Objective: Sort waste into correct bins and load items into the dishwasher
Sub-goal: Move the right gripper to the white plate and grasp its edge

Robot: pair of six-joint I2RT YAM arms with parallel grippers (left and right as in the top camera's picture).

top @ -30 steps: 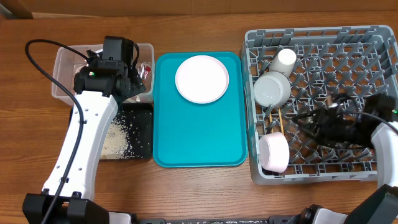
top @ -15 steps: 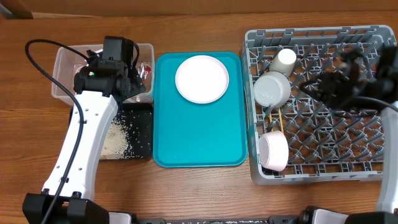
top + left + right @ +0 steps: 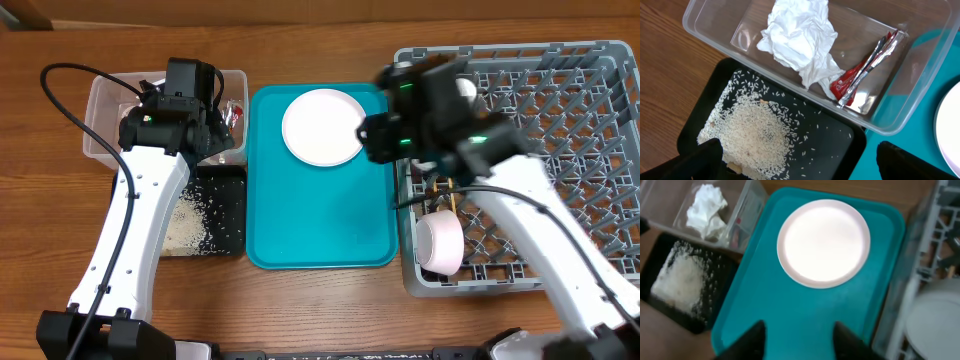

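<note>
A: The left end effector [image 3: 800, 150] has its fingers spread wide with nothing between them. It hangs over the spot where the clear tub [image 3: 715, 20] meets the black tray [image 3: 705, 105].

B: And the right end effector [image 3: 800, 335]?

A: Its fingers are apart and hold nothing. It is above the teal tray [image 3: 320, 220], with the white plate [image 3: 322, 127] just ahead of it.

B: What is in the tub?

A: A crumpled white tissue [image 3: 797, 37] and, beside it against the near wall, a red wrapper [image 3: 860, 75].

B: The black tray?

A: Loose rice grains [image 3: 752, 135], heaped towards one end and scattered thinly over the rest.

B: Is the plate alone on the teal tray?

A: Yes. It lies flat at the far end, and the tray sits on the wooden surface [image 3: 320, 300] between the bins and the dish rack [image 3: 560, 48].

B: And the rack?

A: A bowl [image 3: 440, 243] lies on its side in the front left corner, with the chopsticks [image 3: 452, 200] just behind it. The right arm covers the rest of that side.
</note>
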